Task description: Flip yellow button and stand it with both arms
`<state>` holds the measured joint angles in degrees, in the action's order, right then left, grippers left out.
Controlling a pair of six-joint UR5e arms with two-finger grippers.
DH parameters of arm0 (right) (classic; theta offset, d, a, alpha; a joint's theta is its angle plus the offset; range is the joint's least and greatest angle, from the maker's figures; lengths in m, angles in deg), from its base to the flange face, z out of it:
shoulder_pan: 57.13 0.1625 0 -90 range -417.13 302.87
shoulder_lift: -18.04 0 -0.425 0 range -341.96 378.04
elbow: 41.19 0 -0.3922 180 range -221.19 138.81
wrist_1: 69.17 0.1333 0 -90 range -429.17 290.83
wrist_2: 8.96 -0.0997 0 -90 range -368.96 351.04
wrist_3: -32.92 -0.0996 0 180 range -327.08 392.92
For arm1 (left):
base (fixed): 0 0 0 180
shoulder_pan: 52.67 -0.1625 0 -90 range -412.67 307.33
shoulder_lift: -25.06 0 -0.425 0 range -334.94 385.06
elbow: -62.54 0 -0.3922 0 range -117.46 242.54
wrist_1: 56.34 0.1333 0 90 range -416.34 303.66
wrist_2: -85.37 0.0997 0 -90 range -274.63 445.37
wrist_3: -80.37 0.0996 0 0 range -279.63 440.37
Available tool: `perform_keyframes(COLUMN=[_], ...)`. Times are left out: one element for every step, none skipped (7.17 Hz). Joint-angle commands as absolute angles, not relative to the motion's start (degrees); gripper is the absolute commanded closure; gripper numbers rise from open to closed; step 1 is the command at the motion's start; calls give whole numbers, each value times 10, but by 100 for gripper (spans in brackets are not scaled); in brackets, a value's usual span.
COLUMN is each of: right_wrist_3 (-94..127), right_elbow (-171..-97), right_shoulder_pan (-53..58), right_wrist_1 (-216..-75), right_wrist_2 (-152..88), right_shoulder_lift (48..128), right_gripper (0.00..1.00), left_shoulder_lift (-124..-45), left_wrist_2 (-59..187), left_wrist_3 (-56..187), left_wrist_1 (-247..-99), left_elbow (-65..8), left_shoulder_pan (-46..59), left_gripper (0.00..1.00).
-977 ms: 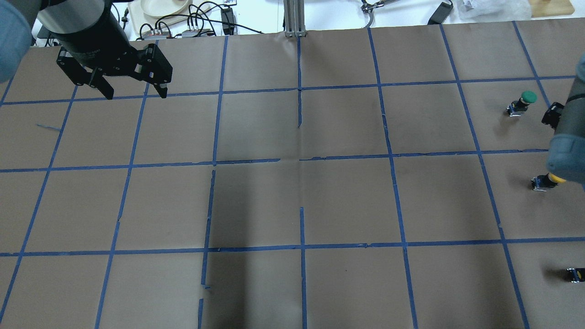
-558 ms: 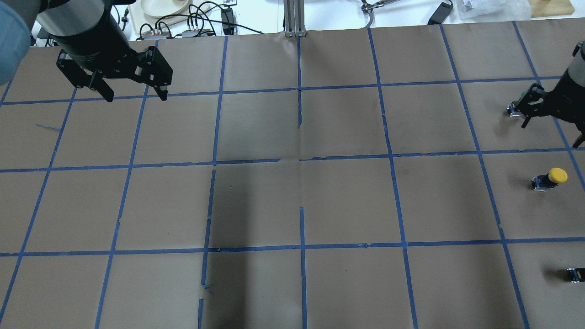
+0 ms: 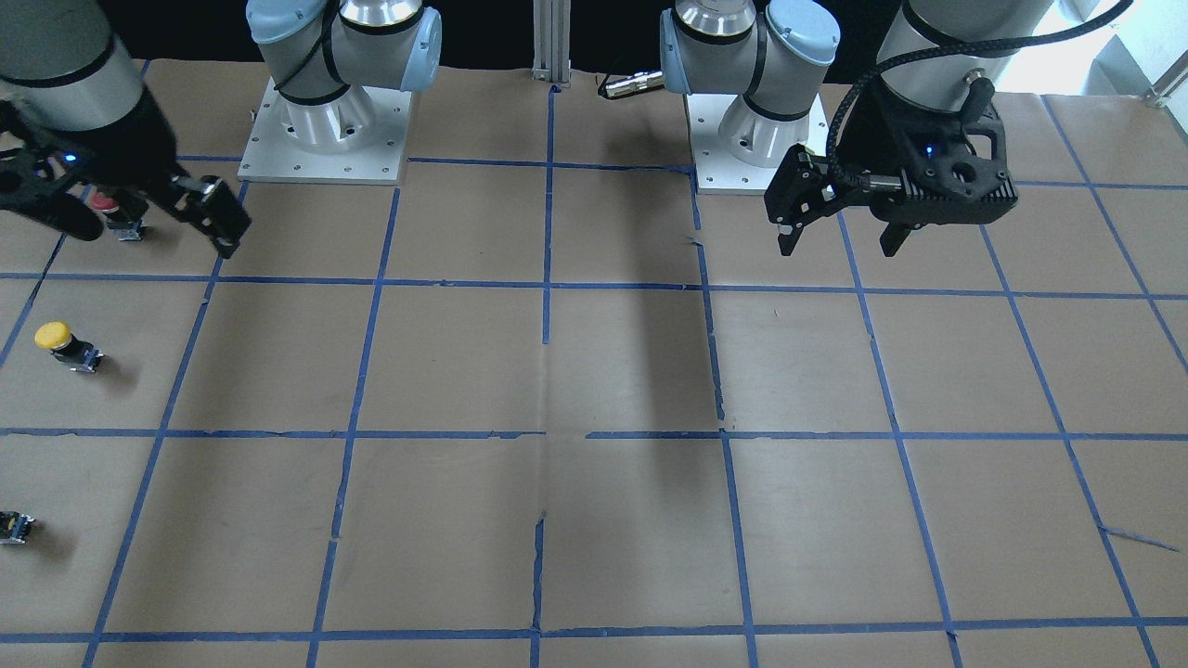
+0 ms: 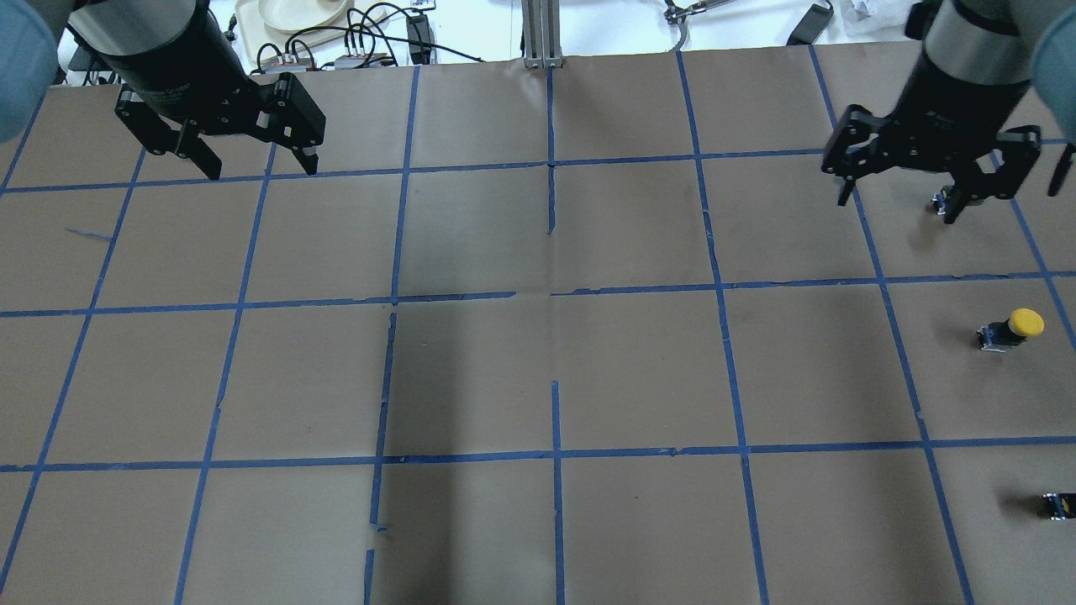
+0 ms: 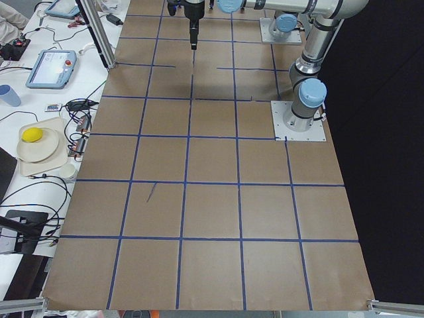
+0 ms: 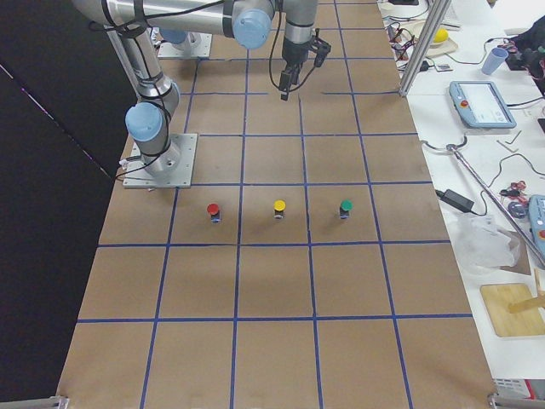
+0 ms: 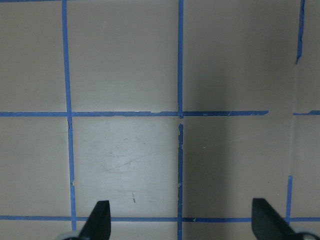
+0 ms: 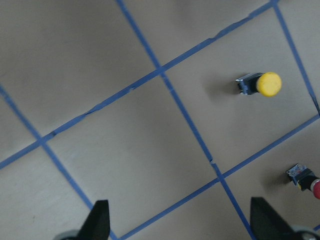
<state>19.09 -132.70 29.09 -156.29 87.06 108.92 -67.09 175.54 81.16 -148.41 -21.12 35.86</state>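
Observation:
The yellow button (image 4: 1013, 328) has a round yellow cap on a dark body and sits near the table's right edge; in the exterior right view (image 6: 278, 208) it looks upright, cap on top. It also shows in the front view (image 3: 63, 344) and the right wrist view (image 8: 262, 84). My right gripper (image 4: 896, 208) is open and empty, high above the table and apart from the button; it also shows in the front view (image 3: 158, 237). My left gripper (image 4: 261, 168) is open and empty, far off over the table's left side; its wrist view (image 7: 182, 222) shows only bare paper.
A red-capped button (image 6: 213, 210) and a green-capped button (image 6: 346, 207) stand in a row either side of the yellow one. A small dark block (image 4: 1057, 504) shows at the overhead view's right edge. Brown paper with a blue tape grid (image 4: 555, 294) covers the table.
The right arm swung off the yellow button, uncovering it. Its open gripper came into view and moved left and up in the overhead view. The left gripper stayed about where it was.

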Motion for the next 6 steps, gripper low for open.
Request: perform_keyframes(right_wrist_3=[196, 197, 219, 225, 225, 226], right_elbow=[-1332, -1335, -1341, -1344, -1344, -1344], right_shoulder_pan=[346, 345, 343, 332, 320, 318], right_wrist_1=[-1550, -1550, -1550, -1550, -1550, -1550], right_wrist_2=[806, 794, 792, 803, 802, 802], right_shoulder_lift=[1095, 1097, 1097, 1097, 1102, 1109], right_gripper=[0, 0, 0, 0, 0, 0], left_shoulder_lift=[-671, -671, -670, -670, -670, -669], left_wrist_2=[1755, 1755, 1755, 1754, 1753, 1755], left_wrist_3=[812, 812, 812, 812, 811, 812], left_wrist_1=[-1492, -1494, -1493, -1492, -1493, -1494], left_elbow=[-205, -206, -205, -205, -206, -205], left_shoulder_pan=[357, 358, 358, 357, 359, 360], left_gripper=[0, 0, 0, 0, 0, 0])
